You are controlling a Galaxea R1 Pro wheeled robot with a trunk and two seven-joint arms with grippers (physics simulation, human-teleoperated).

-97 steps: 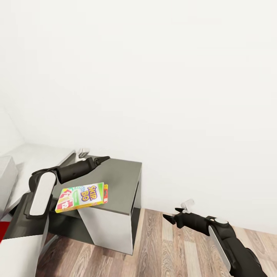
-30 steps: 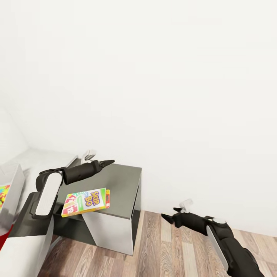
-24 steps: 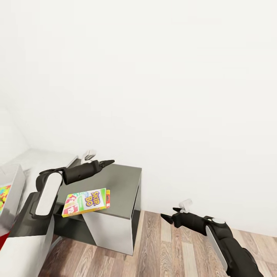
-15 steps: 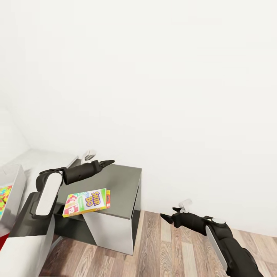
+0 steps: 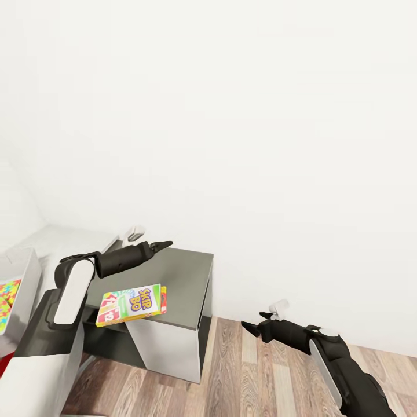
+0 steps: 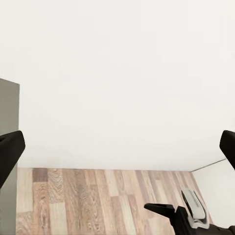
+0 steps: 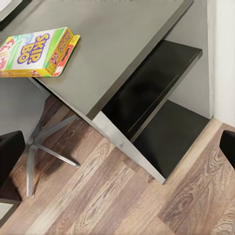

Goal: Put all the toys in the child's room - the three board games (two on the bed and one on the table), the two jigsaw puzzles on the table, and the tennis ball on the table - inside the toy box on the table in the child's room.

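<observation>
Your left gripper (image 5: 165,244) hangs above the rear of the dark-grey worktop (image 5: 179,278), empty; in the left wrist view its two black fingers (image 6: 10,149) stand at opposite edges of the frame, spread wide, with white wall and plank floor between them. Your right gripper (image 5: 252,325) hangs over the wood floor (image 5: 255,376) to the right of the cabinet, also empty; in the right wrist view its fingers (image 7: 10,149) sit at opposite frame edges, likewise spread wide.

The yellow-green game box (image 5: 131,303) (large "SKIP-BO" lettering on its lid) lies flat at the front edge of the dark-grey worktop, near your left forearm and touched by neither gripper. The right wrist view shows the same box (image 7: 36,51) on the grey top, above the cabinet's dark open shelves (image 7: 156,93).

At the far left of the head view you see one corner of the light grey toy box (image 5: 26,278) on the pale worktop, with a multicoloured puzzle (image 5: 7,295) inside it. The rest of the toy box lies beyond the frame edge.
</observation>
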